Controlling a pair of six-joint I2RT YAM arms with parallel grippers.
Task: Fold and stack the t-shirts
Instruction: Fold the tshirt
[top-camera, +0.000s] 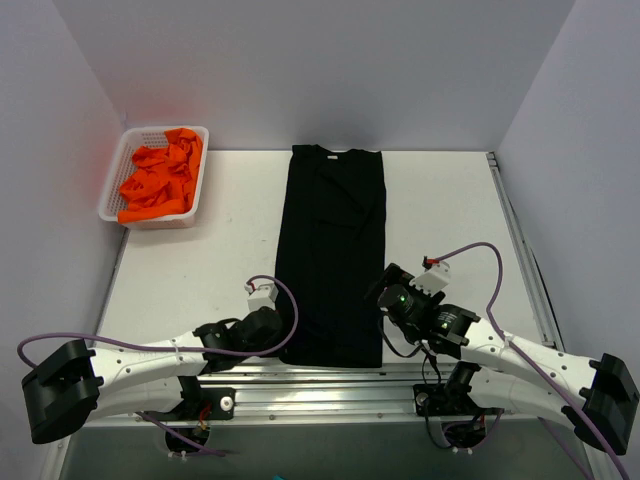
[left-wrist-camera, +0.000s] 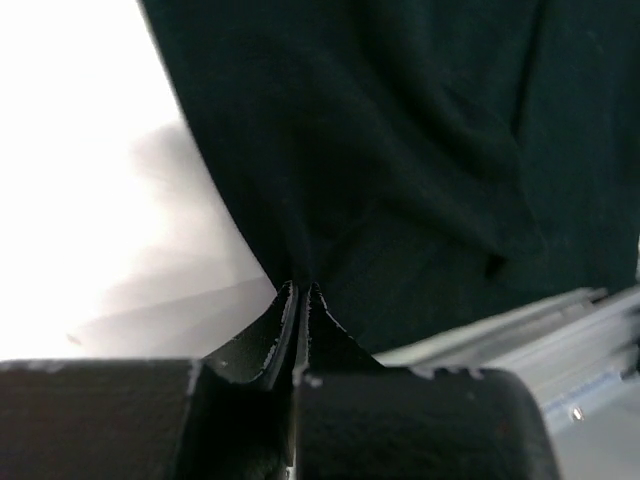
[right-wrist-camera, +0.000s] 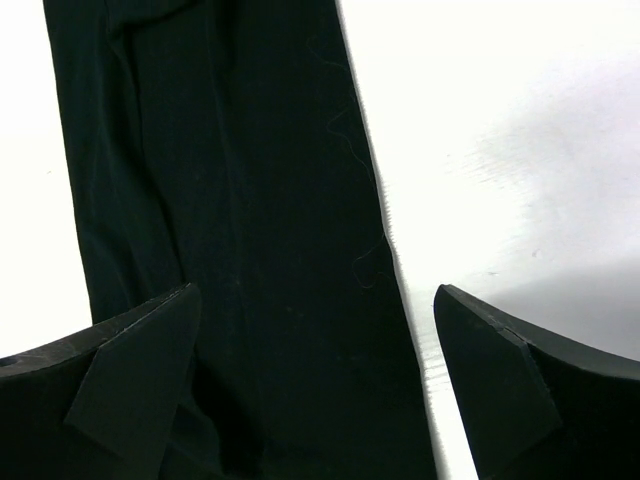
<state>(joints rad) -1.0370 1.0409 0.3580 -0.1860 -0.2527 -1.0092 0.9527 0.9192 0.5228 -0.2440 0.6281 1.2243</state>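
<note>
Left wrist: I am pinching the black t-shirt (left-wrist-camera: 400, 150) by its hem in the left gripper (left-wrist-camera: 300, 300), the right gripper (right-wrist-camera: 315, 295) gaping wide, likely needing its own grip before folding.

No legible text, label, brand, number or sign can be read in any of the three views. This includes the cloth of the black t-shirt (top-camera: 332, 255).
</note>
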